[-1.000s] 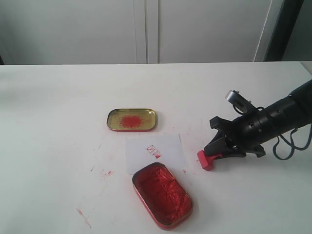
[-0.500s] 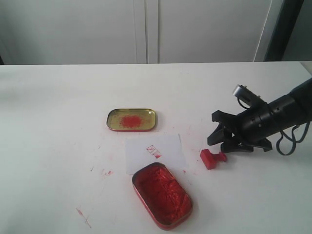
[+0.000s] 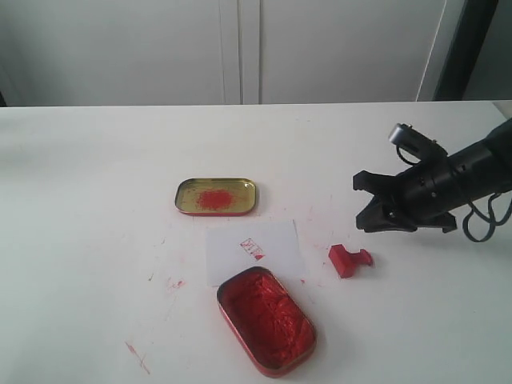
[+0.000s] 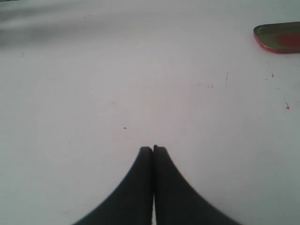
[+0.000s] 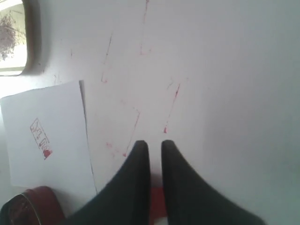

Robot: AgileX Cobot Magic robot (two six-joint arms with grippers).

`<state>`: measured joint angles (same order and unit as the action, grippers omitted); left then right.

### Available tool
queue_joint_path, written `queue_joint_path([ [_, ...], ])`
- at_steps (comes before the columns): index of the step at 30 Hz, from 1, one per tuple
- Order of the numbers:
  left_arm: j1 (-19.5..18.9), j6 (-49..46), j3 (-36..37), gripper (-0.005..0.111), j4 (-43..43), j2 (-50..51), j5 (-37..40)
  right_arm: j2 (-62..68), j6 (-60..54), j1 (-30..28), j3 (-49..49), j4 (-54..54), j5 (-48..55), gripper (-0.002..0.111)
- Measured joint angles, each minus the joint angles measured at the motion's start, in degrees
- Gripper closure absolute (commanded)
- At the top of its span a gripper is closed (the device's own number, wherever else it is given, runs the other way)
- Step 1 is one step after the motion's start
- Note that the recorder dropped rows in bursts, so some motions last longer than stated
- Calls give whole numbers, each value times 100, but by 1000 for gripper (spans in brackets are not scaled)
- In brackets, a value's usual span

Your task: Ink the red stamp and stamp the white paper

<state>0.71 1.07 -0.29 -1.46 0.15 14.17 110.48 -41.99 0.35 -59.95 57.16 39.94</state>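
Observation:
The red stamp lies on its side on the white table, just right of the white paper, which carries a small red print. My right gripper hovers above and to the right of the stamp, nearly shut, touching nothing. In the right wrist view the stamp shows as a red patch below the parted fingers of the right gripper, and the paper lies off to one side. My left gripper is shut on nothing over bare table; the exterior view does not show it.
The rectangular red-filled ink tin sits in front of the paper. The gold lid with a red smear lies behind it. Red ink streaks mark the table. A tin's edge shows far off in the left wrist view.
My right gripper let go of the stamp, which now lies on the table. The gripper then rose and drew back to the right. The left arm has not visibly moved.

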Motion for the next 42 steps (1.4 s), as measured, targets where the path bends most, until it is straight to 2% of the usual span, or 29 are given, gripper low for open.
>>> queue_joint_path([
  [12, 0, 0, 0, 107, 0, 0, 0, -577, 285, 0, 0, -844, 9, 108],
  [28, 0, 0, 0, 107, 0, 0, 0, -1355, 2923, 0, 10, -4388, 537, 108],
  [35, 0, 0, 0, 107, 0, 0, 0, -1685, 3197, 0, 254, -4767, 607, 108],
  [42, 0, 0, 0, 107, 0, 0, 0, -2593, 3217, 0, 748, -4935, 608, 108],
])
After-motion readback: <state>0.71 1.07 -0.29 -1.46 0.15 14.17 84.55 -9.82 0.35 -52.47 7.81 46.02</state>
